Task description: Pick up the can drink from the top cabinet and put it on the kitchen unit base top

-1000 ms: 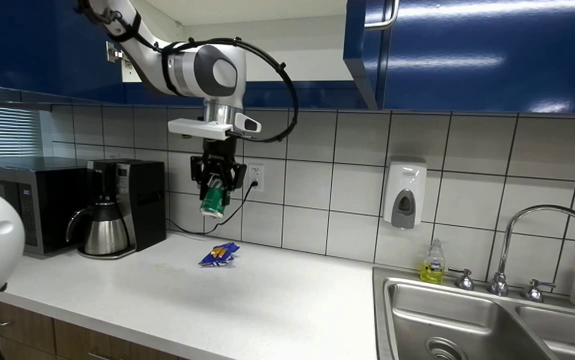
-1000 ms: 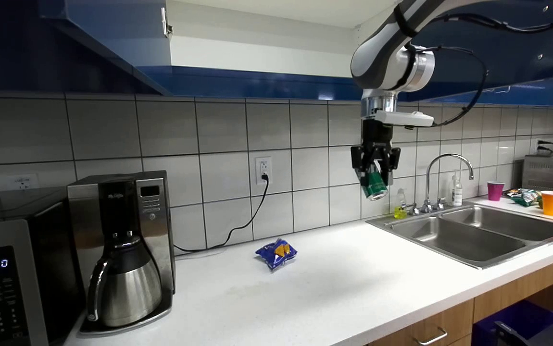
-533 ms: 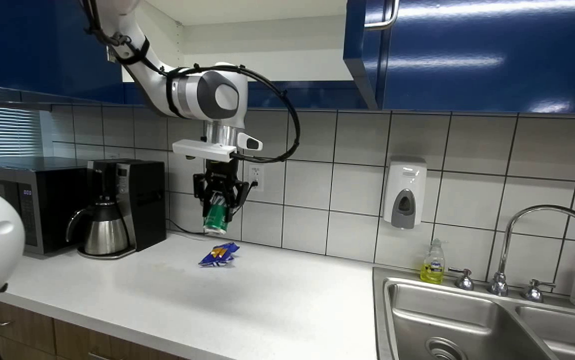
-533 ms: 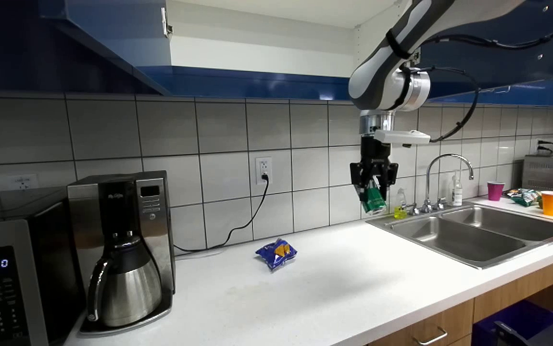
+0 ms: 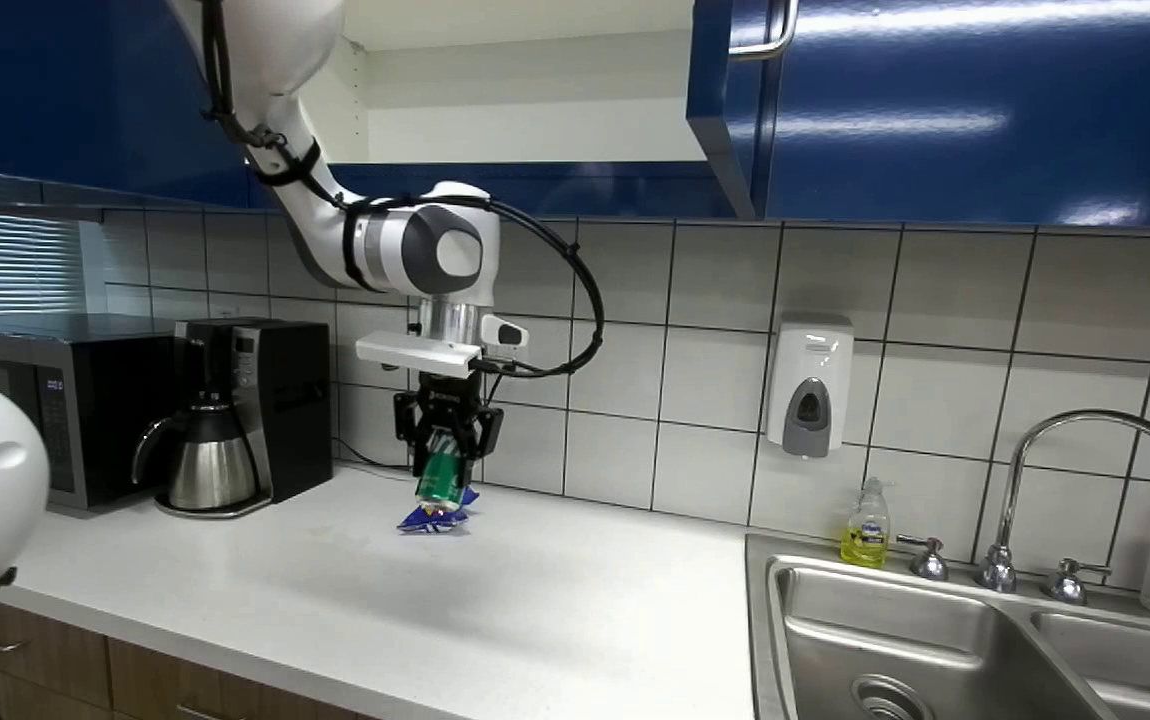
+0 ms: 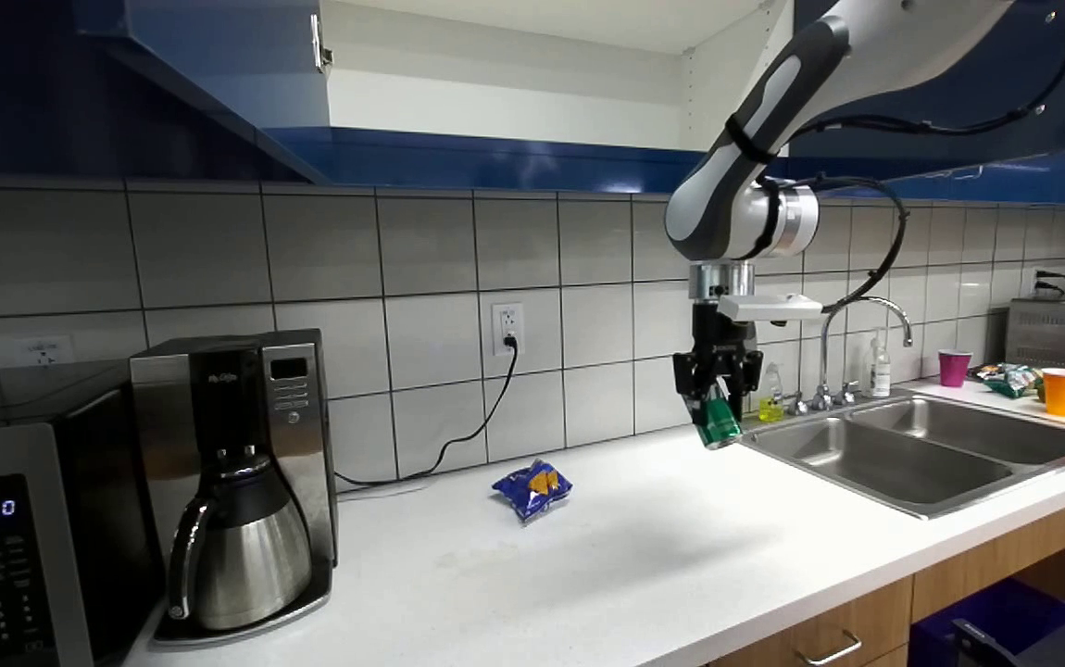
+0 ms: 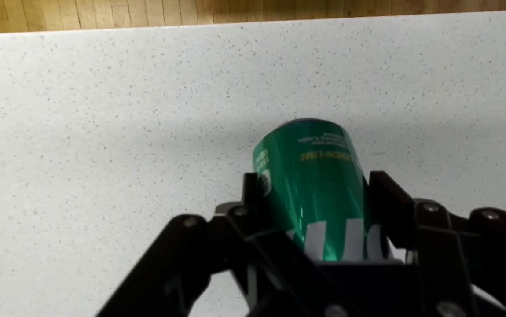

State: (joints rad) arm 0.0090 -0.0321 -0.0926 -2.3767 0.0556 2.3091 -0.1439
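Note:
The can drink is a green can (image 5: 440,482), also in an exterior view (image 6: 720,423) and the wrist view (image 7: 319,176). My gripper (image 5: 446,462) points down and is shut on the can, with a finger on each side. The can is tilted, its free end lowest, in the air above the kitchen unit base top, a white countertop (image 5: 535,600) that also shows in the wrist view (image 7: 103,132). The can's upper end is hidden between the fingers. The top cabinet (image 6: 495,102) stands open above, its white interior showing in both exterior views.
A blue-yellow packet (image 6: 532,489) lies on the countertop near the wall. A coffee maker (image 6: 245,519) and microwave (image 6: 14,537) stand at one end. A steel sink (image 6: 866,463), tap (image 5: 1015,500) and yellow soap bottle (image 5: 865,530) are at the other. An open blue door (image 5: 725,100) hangs above.
My gripper has moved steadily down from below the cabinet towards the countertop with the can still held. The packet, the cabinet doors and the other objects have not moved.

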